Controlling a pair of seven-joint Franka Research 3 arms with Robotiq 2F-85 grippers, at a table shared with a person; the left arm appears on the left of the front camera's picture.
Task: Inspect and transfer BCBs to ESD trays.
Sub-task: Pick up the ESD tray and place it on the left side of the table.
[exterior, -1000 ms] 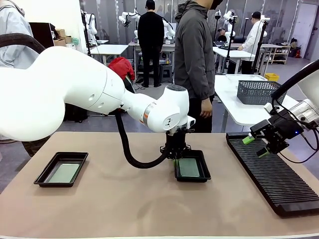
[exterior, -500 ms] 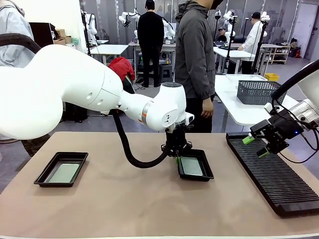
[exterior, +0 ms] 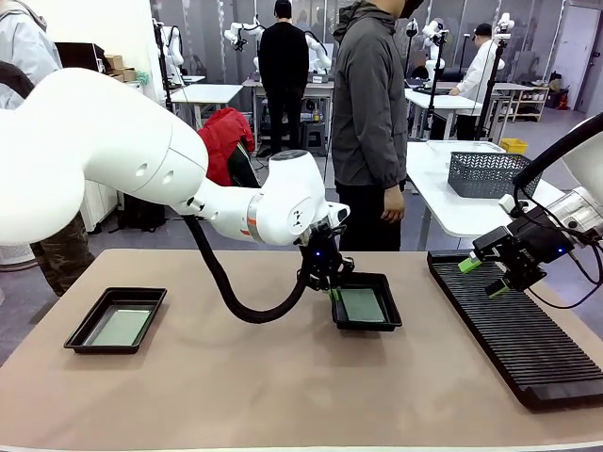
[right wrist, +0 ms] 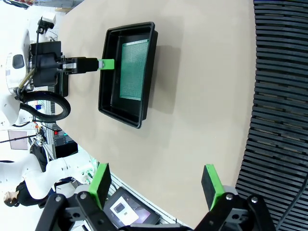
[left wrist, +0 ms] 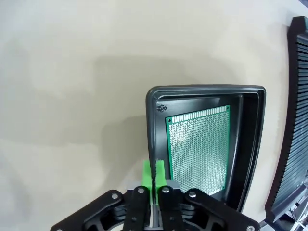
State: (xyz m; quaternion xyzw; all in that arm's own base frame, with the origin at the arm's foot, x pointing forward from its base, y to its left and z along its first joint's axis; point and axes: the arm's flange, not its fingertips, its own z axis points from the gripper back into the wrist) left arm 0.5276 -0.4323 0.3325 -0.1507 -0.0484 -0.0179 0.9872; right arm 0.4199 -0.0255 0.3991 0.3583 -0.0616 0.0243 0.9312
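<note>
Left claw (exterior: 332, 285) pressed together, pinching the near-left rim of the middle ESD tray (exterior: 366, 309), green pads (left wrist: 154, 175) clamped flat on the black wall. Tray tilted slightly, lifted by the pinched side, wholly clear of the table (exterior: 264, 386). Inside it, one BCB (exterior: 362, 304) lying flat, green gridded face up. In the left wrist view, same board (left wrist: 198, 147) seen filling most of the tray floor (left wrist: 245, 144).

Right claw (exterior: 482, 277) spread wide, holding nothing, hovering above the far end of the long black slotted rack (exterior: 528, 339) at the table's right side. From its wrist camera, both green fingertips (right wrist: 100, 180) well apart.

Second ESD tray (exterior: 89, 339) at the table's left, flat, well apart from both claws, with a pale board (exterior: 121, 327) lying in it.

Person in a grey jacket (exterior: 367, 104) standing at the far side of the table.
</note>
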